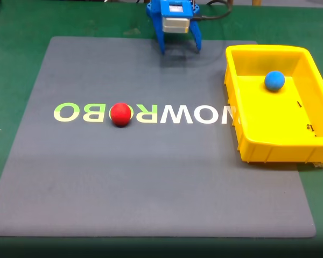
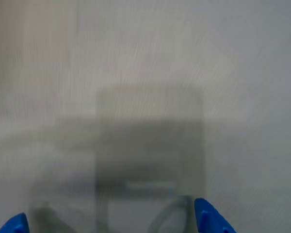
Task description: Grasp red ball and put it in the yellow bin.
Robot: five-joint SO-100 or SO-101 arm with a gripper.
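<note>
1. In the fixed view the grey mat (image 1: 151, 177) covers most of the green table (image 1: 11, 32); its far edge runs just below the arm's base and its near edge lies close to the bottom of the picture
2. The red ball (image 1: 121, 114) sits on the mat's printed lettering (image 1: 177, 114), left of centre, covering one letter, with bare mat open all around it
3. The yellow bin (image 1: 274, 148) stands at the right side, its left wall over the last letters and its near right corner hanging past the mat's right edge onto the table
4. A blue ball (image 1: 274, 81) lies inside the bin near the far wall, apart from every side
5. The claw (image 1: 180, 49) hangs at the far edge of the mat, at the top centre, its two blue fingers (image 1: 161, 45) spread apart with nothing between them
6. It is well apart from the red ball, and a wide strip of clear mat separates them; the bin's far left corner is near the claw's right finger but not touching
7. In the wrist view the blue fingertips (image 2: 211, 221) show at the bottom corners, set wide, over blurred grey mat with a dark shadow in the middle
</note>
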